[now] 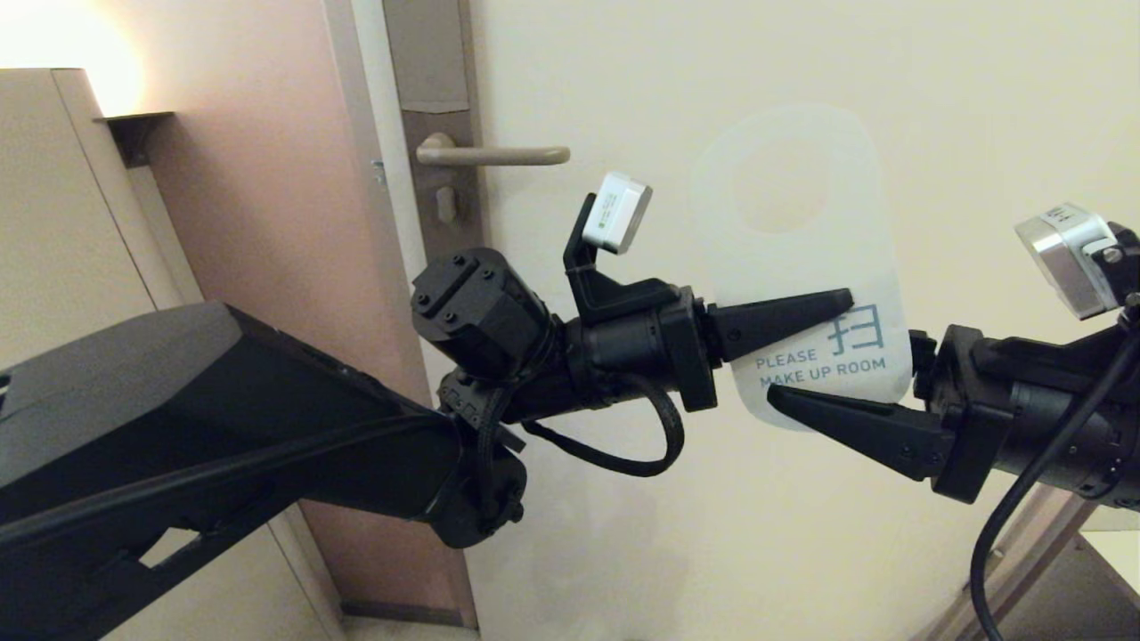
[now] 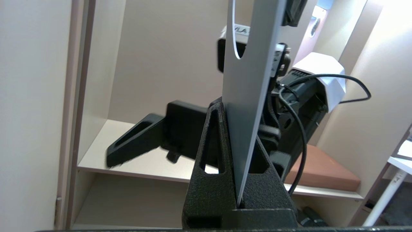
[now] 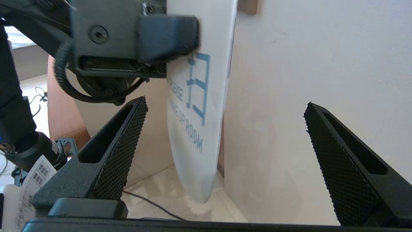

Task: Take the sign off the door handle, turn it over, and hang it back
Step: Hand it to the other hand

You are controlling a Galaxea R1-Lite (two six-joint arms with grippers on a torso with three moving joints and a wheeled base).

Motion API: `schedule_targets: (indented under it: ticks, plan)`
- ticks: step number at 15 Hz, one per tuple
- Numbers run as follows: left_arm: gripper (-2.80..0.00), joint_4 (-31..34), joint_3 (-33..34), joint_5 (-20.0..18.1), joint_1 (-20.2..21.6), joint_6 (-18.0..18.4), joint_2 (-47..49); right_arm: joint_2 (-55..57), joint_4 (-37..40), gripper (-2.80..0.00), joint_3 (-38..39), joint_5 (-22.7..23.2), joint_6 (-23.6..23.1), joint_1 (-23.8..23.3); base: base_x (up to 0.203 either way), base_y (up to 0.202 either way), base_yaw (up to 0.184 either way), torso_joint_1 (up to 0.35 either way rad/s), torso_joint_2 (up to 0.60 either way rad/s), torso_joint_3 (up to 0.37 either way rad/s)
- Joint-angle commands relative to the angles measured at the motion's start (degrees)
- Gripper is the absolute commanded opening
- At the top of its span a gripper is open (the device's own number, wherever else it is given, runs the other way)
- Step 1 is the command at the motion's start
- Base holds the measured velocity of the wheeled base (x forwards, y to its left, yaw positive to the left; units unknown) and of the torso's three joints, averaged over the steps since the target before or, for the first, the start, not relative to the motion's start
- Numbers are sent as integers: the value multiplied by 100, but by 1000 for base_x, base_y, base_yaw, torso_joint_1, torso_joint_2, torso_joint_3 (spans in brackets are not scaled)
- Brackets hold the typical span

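The sign (image 1: 793, 223) is off the door handle (image 1: 494, 156) and held upright in the air to the handle's right. Its white side, with a blue character and "PLEASE MAKE UP ROOM", faces the head view. My left gripper (image 1: 842, 307) is shut on the sign's lower part, reaching in from its left edge. In the left wrist view the sign (image 2: 251, 80) stands edge-on between the closed fingers (image 2: 209, 154). My right gripper (image 1: 828, 374) is open at the sign's lower right. In the right wrist view the sign (image 3: 196, 135) hangs between its spread fingers (image 3: 128, 129), touching neither.
The brown backplate (image 1: 441, 107) carries a small thumb-turn knob (image 1: 445, 205) below the handle. The cream door (image 1: 802, 552) fills the background behind both grippers. A pinkish wall and a beige cabinet (image 1: 71, 223) stand to the left.
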Motion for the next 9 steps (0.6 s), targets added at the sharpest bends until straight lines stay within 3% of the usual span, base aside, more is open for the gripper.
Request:
schedule_targets:
  ticks: [1,3,6,9]
  plan:
    - [-280,-226,1,-56,-5,-42,-31,86,-19,0,2,12,6,25,0,0,0,0,0,0]
    - [-280,-226,1,-103,-1,-42,-47,83,-27,0,11,21,12,25,0,0,0,0,0,0]
    - [-280,-226,1,-498,92,-42,-47,77,-27,0,45,30,6,25,0,0,0,0,0,0]
    - [-280,-226,1,-531,92,-42,-69,42,-27,0,73,21,6,25,0,0,0,0,0,0]
